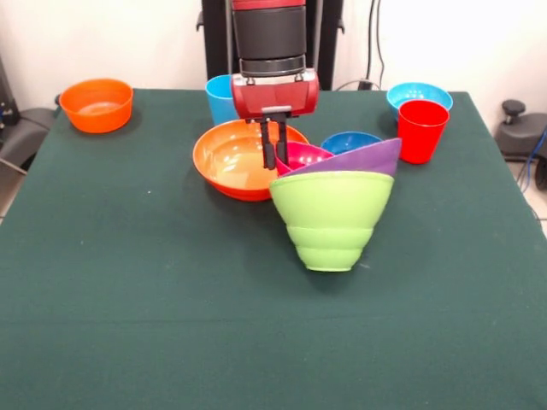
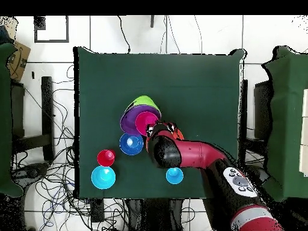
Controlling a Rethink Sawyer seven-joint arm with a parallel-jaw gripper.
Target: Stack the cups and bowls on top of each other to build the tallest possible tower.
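My gripper (image 1: pixel 274 164) (image 2: pixel 157 129) hangs over the middle of the table, its two fingers close together on the left rim of a small magenta-red bowl (image 1: pixel 304 157) (image 2: pixel 146 123). That bowl sits tilted inside the tower's purple bowl, beside a large orange bowl (image 1: pixel 231 158). The tower is a large lime green bowl (image 2: pixel 143 101) with a purple bowl (image 1: pixel 363 157) (image 2: pixel 129 120) nested in it, leaning. A dark blue bowl (image 1: pixel 350 140) (image 2: pixel 131 144) stands behind. Red cup (image 1: pixel 421 130) (image 2: pixel 106 157) and light blue cup (image 1: pixel 220 98) (image 2: pixel 174 175) stand upright.
A light blue bowl (image 1: pixel 419 91) (image 2: pixel 103 177) sits behind the red cup near the table's corner. A small orange bowl (image 1: pixel 97 104) stands alone at the other far corner. In the overhead view the arm (image 2: pixel 198 155) covers most of the large orange bowl.
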